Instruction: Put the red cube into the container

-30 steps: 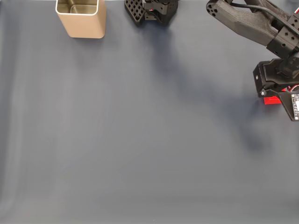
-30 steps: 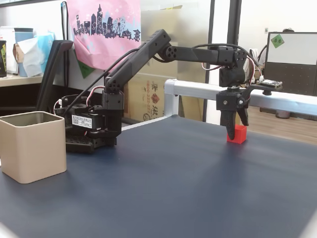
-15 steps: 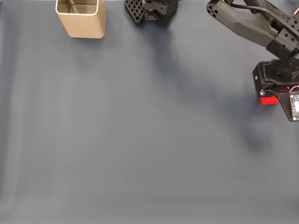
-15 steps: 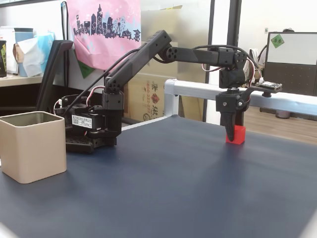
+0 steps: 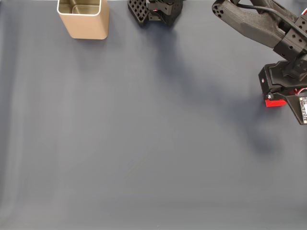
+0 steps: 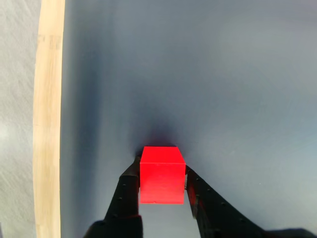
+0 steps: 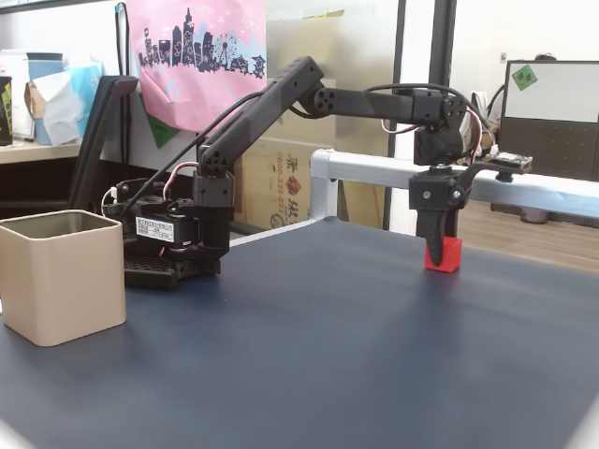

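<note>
The red cube (image 6: 162, 174) sits between my two black fingers in the wrist view, and both pads press on its sides. My gripper (image 6: 162, 166) is shut on it. From above, the red cube (image 5: 273, 102) peeks out under the wrist at the far right of the dark blue table, where my gripper (image 5: 276, 98) is mostly hidden. From the side, my gripper (image 7: 435, 254) points straight down with the red cube (image 7: 447, 254) at table level. The container (image 5: 88, 26), a beige-gold tin with a shiny inside, stands at the top left; in the side view the container (image 7: 65, 281) is at the near left.
The arm's base (image 5: 156, 10) stands at the table's back edge, right of the tin. A wooden table edge (image 6: 48, 119) runs close to the left of the cube. A metal rail (image 7: 374, 168) lies behind the table.
My fingers have closed from apart onto the red cube. The cube has shifted slightly toward the arm's base side.
</note>
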